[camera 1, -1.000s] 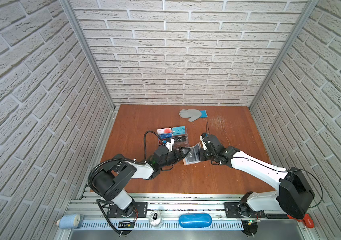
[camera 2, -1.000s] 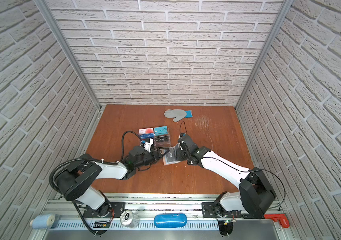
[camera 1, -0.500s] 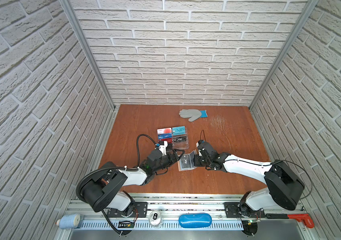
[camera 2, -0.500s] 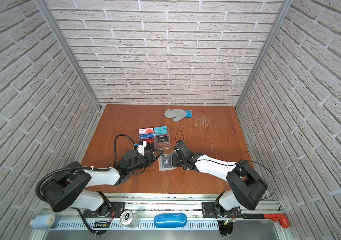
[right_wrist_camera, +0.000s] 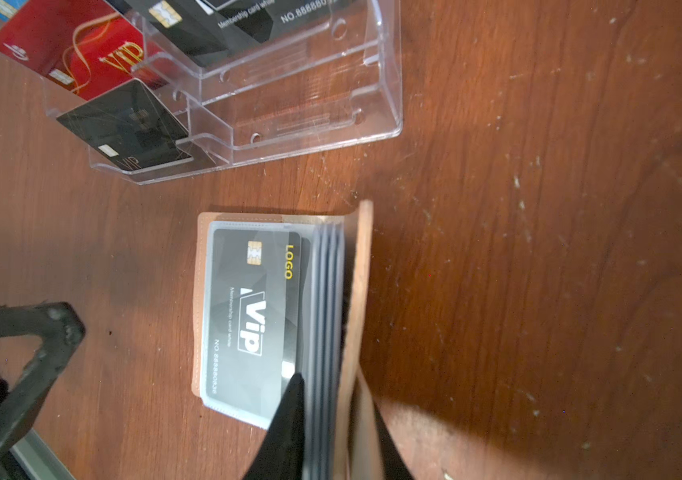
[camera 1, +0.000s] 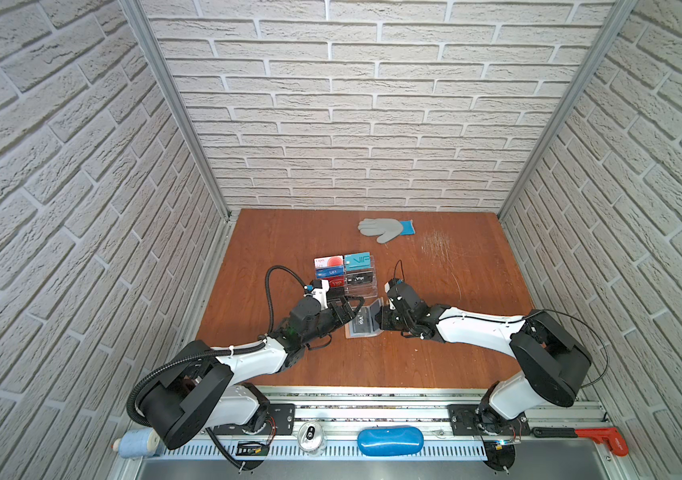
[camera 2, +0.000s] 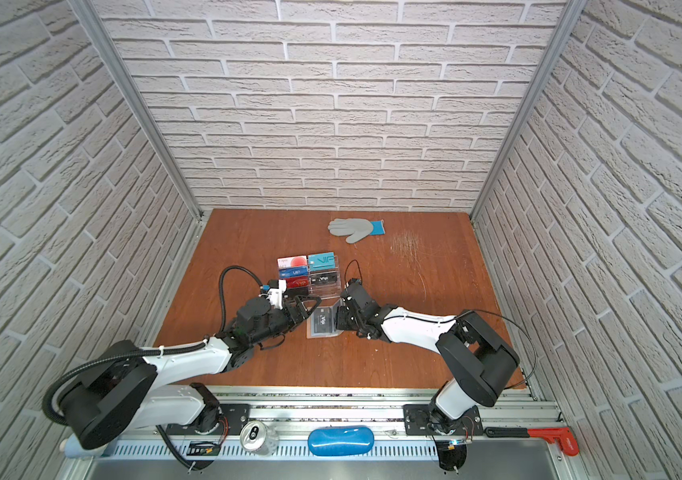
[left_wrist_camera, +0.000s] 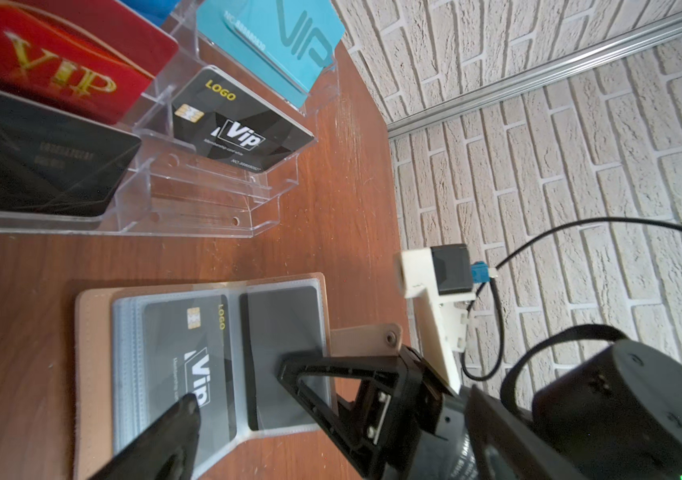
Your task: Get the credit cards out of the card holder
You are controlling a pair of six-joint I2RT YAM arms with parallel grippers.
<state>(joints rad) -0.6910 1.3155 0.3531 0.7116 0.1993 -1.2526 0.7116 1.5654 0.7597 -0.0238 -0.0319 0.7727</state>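
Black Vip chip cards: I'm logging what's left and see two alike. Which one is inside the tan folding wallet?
The flat black card under the wallet's clear sleeve; its twin leans in the clear acrylic stand.

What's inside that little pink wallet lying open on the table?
A black Vip card shows through the top clear sleeve of the card holder. More sleeve pages stand bunched on the lifted side; whether they hold cards is hidden.

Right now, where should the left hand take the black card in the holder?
Probably the long edge of the card by the fold: it lies flat in a holder sleeve, nearest that side. Come down from above; the right hand pinches other pages aside.
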